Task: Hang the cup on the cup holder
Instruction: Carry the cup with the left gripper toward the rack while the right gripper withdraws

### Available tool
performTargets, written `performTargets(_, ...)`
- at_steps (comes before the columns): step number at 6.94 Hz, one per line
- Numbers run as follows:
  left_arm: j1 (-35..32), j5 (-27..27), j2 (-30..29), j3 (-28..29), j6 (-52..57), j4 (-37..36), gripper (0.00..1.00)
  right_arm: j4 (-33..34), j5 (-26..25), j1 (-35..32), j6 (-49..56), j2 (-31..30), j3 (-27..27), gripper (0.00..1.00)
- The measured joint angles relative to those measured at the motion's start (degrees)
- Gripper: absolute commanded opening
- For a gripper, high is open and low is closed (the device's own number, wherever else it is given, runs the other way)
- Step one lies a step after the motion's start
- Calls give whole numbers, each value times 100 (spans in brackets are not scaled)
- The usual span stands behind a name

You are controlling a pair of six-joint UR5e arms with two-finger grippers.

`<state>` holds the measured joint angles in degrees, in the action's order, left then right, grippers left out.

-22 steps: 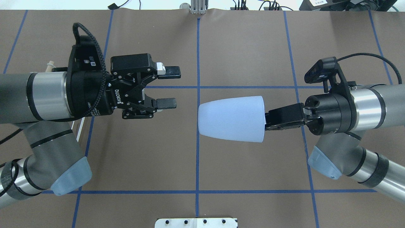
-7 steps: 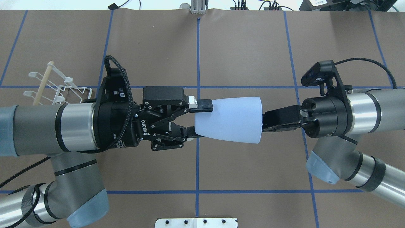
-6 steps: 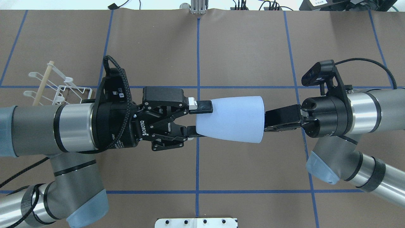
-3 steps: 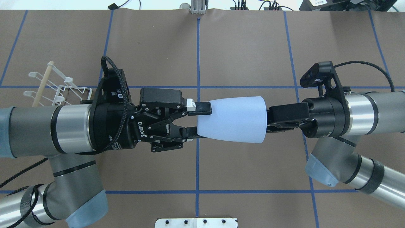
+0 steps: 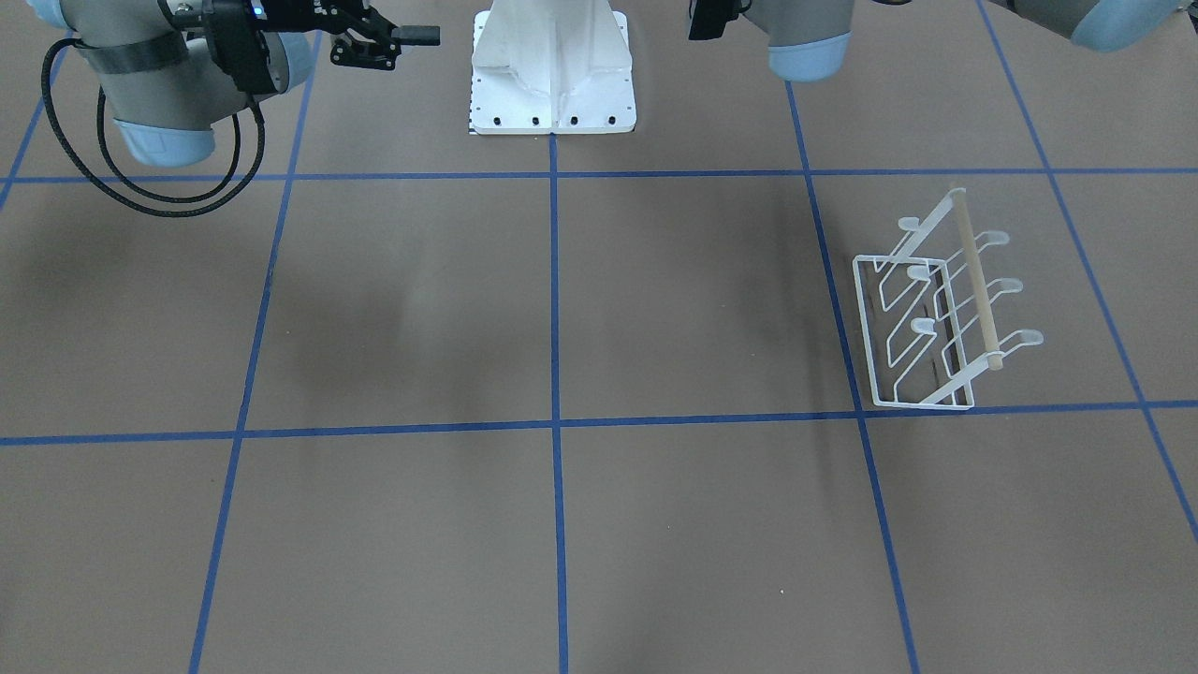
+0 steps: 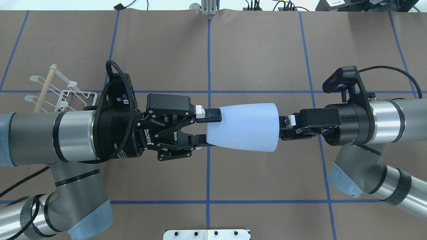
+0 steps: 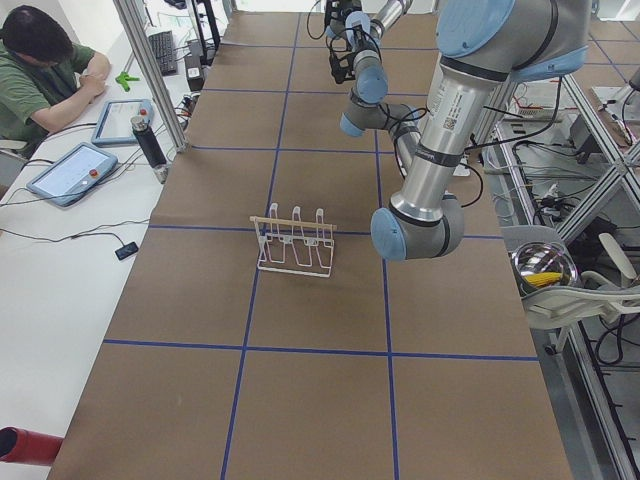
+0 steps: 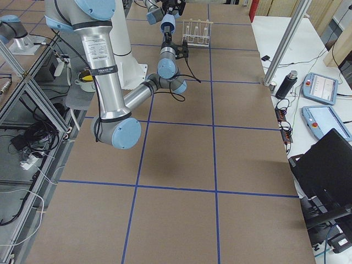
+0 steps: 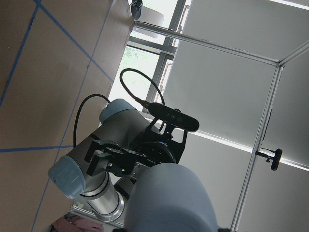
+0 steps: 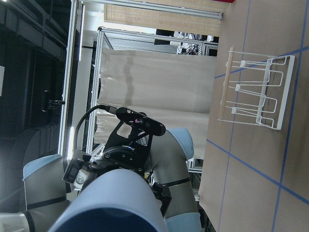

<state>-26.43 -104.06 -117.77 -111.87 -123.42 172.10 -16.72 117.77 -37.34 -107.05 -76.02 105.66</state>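
Note:
The light blue cup (image 6: pixel 245 126) hangs on its side in the air over the table's middle, narrow end toward my left arm. My left gripper (image 6: pixel 207 127) is shut on that narrow end. My right gripper (image 6: pixel 283 128) is at the cup's wide rim with its jaws apart and grips nothing. The left wrist view shows the cup's base (image 9: pixel 169 198), and the right wrist view shows its open mouth (image 10: pixel 111 208). The white wire cup holder (image 6: pixel 63 96) with its wooden dowel stands on the table behind my left forearm. It shows fully in the front view (image 5: pixel 936 318).
The white robot base plate (image 5: pixel 552 75) sits at the table's near edge. Blue tape lines cross the brown table. An operator (image 7: pixel 40 60) sits at a side desk with tablets. A metal bowl (image 7: pixel 545 268) stands off the table.
My left gripper came in from the left and shut on the cup's narrow end. My right gripper then opened and drew back slightly from the rim.

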Motion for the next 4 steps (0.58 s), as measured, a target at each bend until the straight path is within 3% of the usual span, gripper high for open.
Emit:
performTargets(2,-188,8,103,6,150,-213,0,-211,1,-559,495,-527,-87,100)
performTargets(4,-599,14,210,-55,807,-981,0,-100,4,-1359,1441,-662,-580,100)
